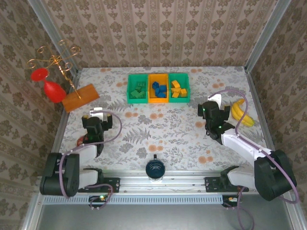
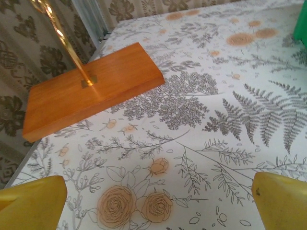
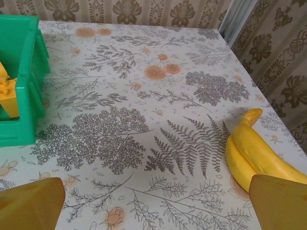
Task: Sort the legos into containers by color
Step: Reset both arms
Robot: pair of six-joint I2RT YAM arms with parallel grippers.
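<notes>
Left arm is sitting folded low by the tabletop's left edge. The left end effector [image 1: 98, 111] is pointing at the wooden block [image 1: 80, 97] in the far-left corner, with fingers [image 2: 31, 201] spread wide and gripping nothing. Right arm is stretching forward near the right edge. The right end effector [image 1: 215, 101] is also gaping empty, and the banana [image 1: 241, 113] is lying just beside it. Containers [image 1: 158, 100] are sitting mid far edge. Legos [image 1: 159, 89] are lying inside them: green ones in the left bin, blue in the orange bin, yellow in the right bin.
</notes>
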